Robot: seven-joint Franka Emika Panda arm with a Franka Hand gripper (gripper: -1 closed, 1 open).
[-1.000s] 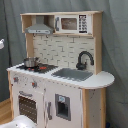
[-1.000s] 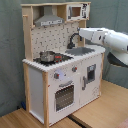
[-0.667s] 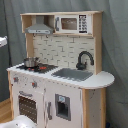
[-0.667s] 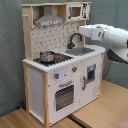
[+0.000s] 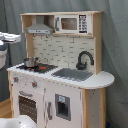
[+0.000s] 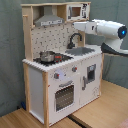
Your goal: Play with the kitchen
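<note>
The kitchen (image 5: pixel 55 75) (image 6: pixel 60 70) is a tall toy of white panels and light wood, shown in both exterior views. It has a grey hood (image 5: pixel 40 29), a microwave cabinet (image 5: pixel 72 23), a black faucet (image 5: pixel 84 59), a grey sink (image 5: pixel 74 74), a stove with a small metal pot (image 5: pixel 31 62) and an oven door (image 5: pixel 27 106). In the second exterior view my white arm (image 6: pixel 107 29) reaches in from the right. Its gripper (image 6: pixel 76 26) hangs above the faucet (image 6: pixel 75 39), just below the microwave cabinet (image 6: pixel 75 11). A white part of the arm (image 5: pixel 7 37) shows at the first exterior view's left edge.
A grey curtain (image 5: pixel 115 45) hangs behind the kitchen. The kitchen stands on light wooden boards (image 6: pixel 100 110). A rounded white shelf (image 5: pixel 100 80) juts out beside the sink. A white rounded object (image 5: pixel 17 122) lies at the first exterior view's bottom left.
In the second exterior view the arm has risen and reached further left, from beside the faucet to above it. More of the arm shows at the first exterior view's left edge.
</note>
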